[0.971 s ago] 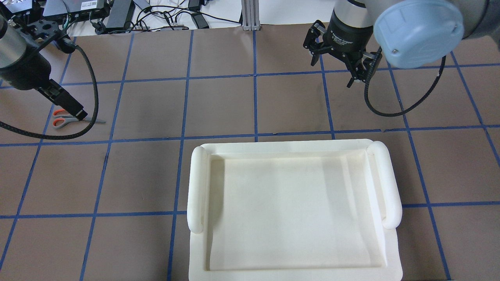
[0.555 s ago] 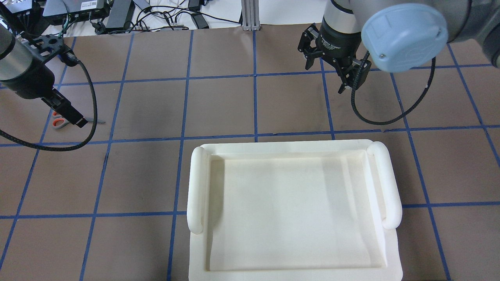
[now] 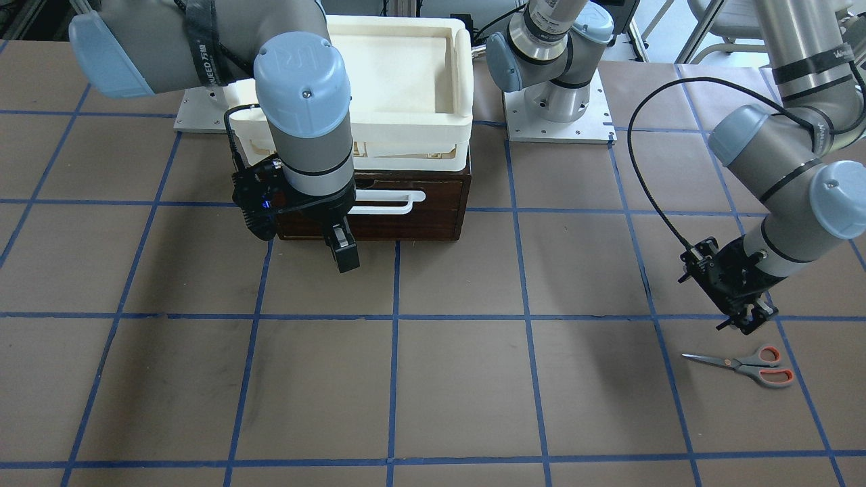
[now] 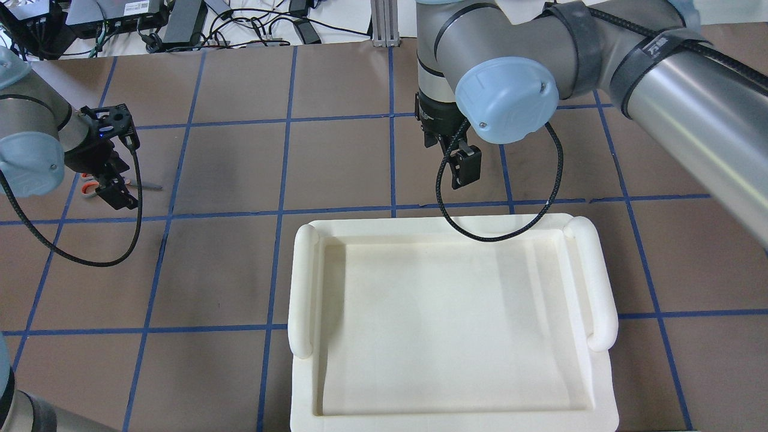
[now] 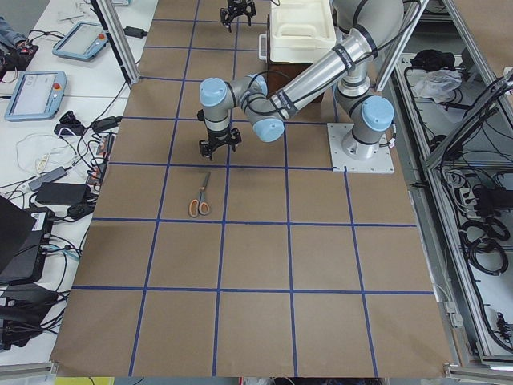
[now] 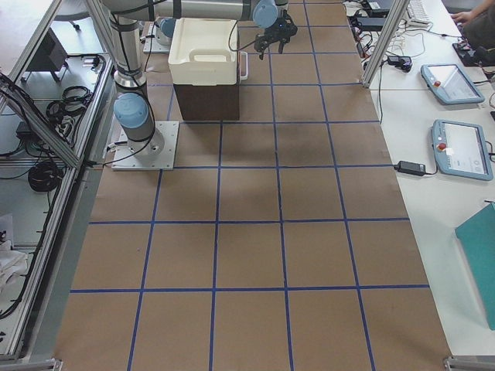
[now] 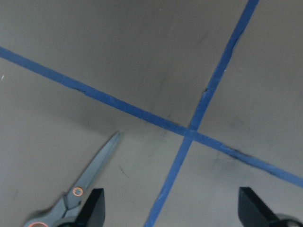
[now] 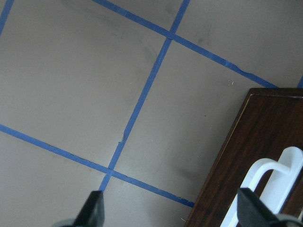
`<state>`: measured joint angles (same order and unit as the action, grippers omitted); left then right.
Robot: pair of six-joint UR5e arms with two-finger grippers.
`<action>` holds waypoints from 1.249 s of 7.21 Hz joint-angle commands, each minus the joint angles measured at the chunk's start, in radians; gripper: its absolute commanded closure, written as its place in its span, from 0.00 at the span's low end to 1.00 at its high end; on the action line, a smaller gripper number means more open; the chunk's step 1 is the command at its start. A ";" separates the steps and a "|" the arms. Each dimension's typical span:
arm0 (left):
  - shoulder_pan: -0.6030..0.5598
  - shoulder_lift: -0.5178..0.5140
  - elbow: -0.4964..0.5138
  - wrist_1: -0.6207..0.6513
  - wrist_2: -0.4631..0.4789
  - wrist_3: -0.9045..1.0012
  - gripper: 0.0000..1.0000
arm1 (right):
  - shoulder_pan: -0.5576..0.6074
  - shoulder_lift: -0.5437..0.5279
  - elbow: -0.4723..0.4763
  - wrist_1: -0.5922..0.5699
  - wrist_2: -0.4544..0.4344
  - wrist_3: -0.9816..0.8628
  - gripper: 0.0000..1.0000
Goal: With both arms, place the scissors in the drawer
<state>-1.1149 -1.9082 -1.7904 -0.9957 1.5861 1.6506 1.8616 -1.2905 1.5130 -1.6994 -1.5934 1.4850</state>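
Hardly begun. Nearest, scissors (image 3: 744,364) flat on the worktop (image 3: 433,392), blades closed, ungrasped. Just behind, left gripper (image 3: 744,319) hung near them, jaws wide apart, empty. Farther back, right gripper (image 3: 346,257) before the drawer (image 3: 419,220), jaws likewise apart, seemingly clear of the white handle (image 3: 385,201). Drawer shut, tray (image 3: 460,81) on top. Left to do: pull drawer open, lift scissors, carry across, drop in. Counted: one scissors, one drawer, one tray, two grippers.
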 commanded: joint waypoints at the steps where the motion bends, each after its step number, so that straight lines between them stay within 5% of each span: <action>1: 0.035 -0.079 0.045 0.042 -0.003 0.254 0.00 | 0.014 0.032 -0.001 0.020 0.007 0.098 0.00; 6: 0.050 -0.230 0.199 0.057 -0.006 0.527 0.00 | 0.048 0.074 -0.001 0.055 0.059 0.192 0.00; 9: 0.053 -0.268 0.203 0.111 -0.006 0.560 0.00 | 0.048 0.079 -0.001 0.111 0.059 0.190 0.00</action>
<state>-1.0637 -2.1611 -1.5893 -0.8983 1.5799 2.2071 1.9097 -1.2144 1.5126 -1.6187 -1.5335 1.6759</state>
